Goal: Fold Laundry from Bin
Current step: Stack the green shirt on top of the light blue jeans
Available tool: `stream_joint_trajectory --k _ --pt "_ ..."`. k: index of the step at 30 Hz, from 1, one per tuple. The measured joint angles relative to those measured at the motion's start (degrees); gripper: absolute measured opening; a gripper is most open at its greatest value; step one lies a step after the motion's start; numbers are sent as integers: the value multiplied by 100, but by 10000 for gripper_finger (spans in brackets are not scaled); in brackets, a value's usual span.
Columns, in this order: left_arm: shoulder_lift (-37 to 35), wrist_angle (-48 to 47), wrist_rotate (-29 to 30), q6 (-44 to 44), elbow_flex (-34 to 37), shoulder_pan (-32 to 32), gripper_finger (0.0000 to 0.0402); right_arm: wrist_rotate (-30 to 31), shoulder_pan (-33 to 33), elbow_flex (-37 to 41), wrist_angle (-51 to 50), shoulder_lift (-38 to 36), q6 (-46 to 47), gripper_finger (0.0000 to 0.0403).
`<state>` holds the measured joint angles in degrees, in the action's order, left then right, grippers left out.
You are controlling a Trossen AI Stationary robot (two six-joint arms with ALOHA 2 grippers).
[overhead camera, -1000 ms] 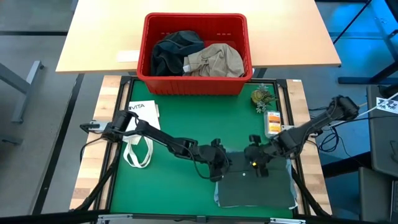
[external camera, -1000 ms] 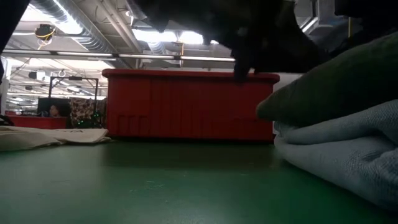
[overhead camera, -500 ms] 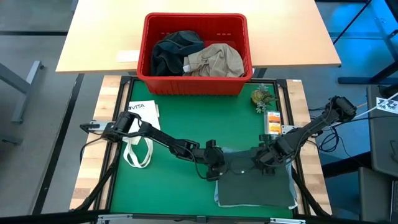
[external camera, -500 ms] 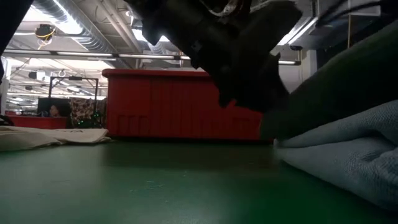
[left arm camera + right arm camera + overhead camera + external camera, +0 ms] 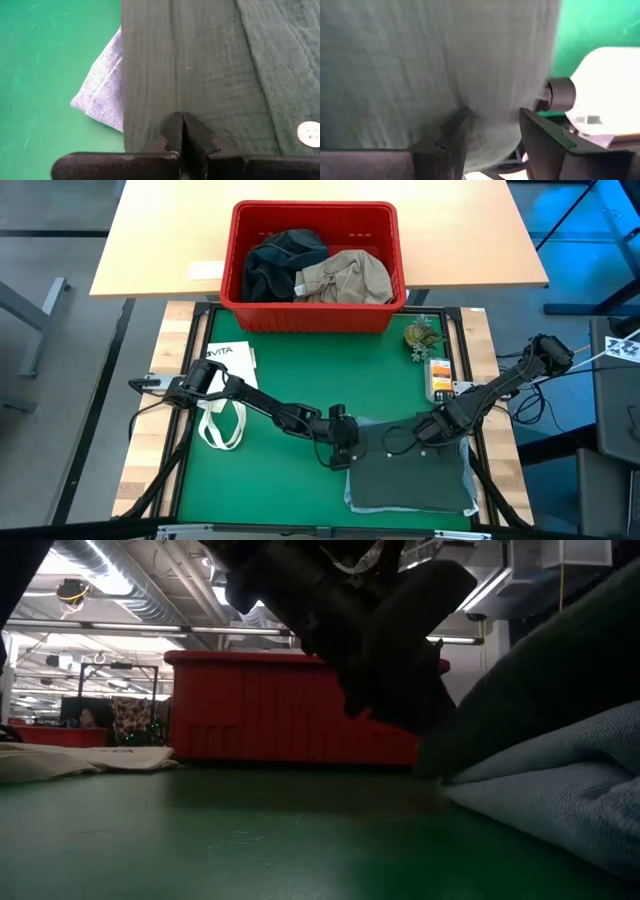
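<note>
— Lying on the green mat (image 5: 290,375) at the near edge of the table, the dark green folded garment (image 5: 412,478) rests on top of a pale blue-grey denim piece (image 5: 102,95) whose corner pokes out on the left side. Where do the arms sit against it?

— Both at its far edge. The left gripper (image 5: 343,442) is at the far left corner, and the left wrist view shows its two dark fingers (image 5: 176,131) pressed together with the green cloth's edge right at their tips. They are clenched; whether a fold of cloth is pinched between them cannot be told.

— And the other arm?

— The right gripper (image 5: 428,432) is at the far right corner of the same garment. In the right wrist view its fingers (image 5: 451,135) stand apart with a bulge of the green fabric between them, so it is open around the cloth there.

— What about the rest of the laundry?

— A black garment (image 5: 277,265) and a khaki-beige one (image 5: 348,277) are heaped in the large red slotted plastic bin (image 5: 314,313), which stands at the far end, well apart from both grippers.

— Anything else on the mat?

— A small white tote bag with loop handles (image 5: 224,390) lies to the left, under the left arm. A small leafy green object (image 5: 422,335) and an orange-and-white packet (image 5: 439,377) lie near the right edge.
</note>
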<state>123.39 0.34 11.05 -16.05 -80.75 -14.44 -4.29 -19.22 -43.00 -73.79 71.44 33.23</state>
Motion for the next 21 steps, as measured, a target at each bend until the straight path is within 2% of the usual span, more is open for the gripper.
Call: stream_joint_trajectory --k 6,13,17,21 --pt "-112 -79 0 7 8 2 0 25 0 -206 -244 -13 -2 174" --pt "-619 -106 37 11 11 9 0 331 -2 -948 -936 -16 -2 174" --pt "-796 42 13 7 11 -17 0 417 -40 -1406 -798 -16 6 174" --pt "-807 757 -141 -20 11 -110 0 535 -393 -1734 -174 -16 276 174"
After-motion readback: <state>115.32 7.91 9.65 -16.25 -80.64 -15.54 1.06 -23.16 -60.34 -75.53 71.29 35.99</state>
